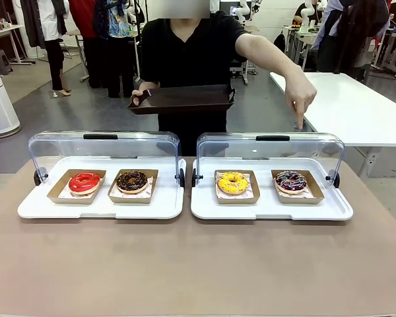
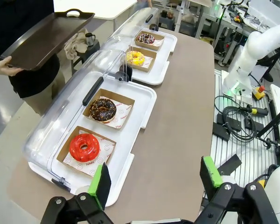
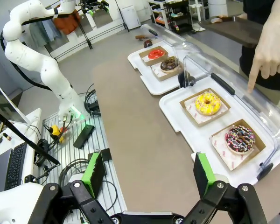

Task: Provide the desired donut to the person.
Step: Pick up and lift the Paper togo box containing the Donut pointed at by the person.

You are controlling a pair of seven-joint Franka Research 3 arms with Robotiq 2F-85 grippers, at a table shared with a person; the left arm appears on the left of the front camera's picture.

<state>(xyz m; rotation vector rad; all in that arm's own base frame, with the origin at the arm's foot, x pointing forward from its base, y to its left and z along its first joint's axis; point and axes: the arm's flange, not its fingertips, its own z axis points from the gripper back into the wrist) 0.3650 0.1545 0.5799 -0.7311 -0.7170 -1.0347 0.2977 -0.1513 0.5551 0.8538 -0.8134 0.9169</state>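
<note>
Four donuts lie in paper trays inside two white cases: red [image 1: 84, 181], chocolate [image 1: 132, 180], yellow [image 1: 233, 182] and a dark sprinkled donut [image 1: 290, 181]. The person [image 1: 185, 53] stands behind them and holds a dark serving tray [image 1: 181, 99] in one hand. The person's other hand [image 1: 300, 105] points a finger down, above the lid behind the sprinkled donut [image 3: 240, 138]. My left gripper [image 2: 155, 177] hangs open above the table edge near the red donut [image 2: 84, 147]. My right gripper [image 3: 148, 171] is open too, off the table's end beside the sprinkled donut.
Both white cases [image 1: 26, 208] [image 1: 340, 210] have their clear lids [image 1: 102, 148] [image 1: 270, 152] swung up at the back. Bare brown tabletop [image 1: 198, 264] stretches in front of them. Cables and arm bases [image 2: 242, 116] lie off the table's near long side.
</note>
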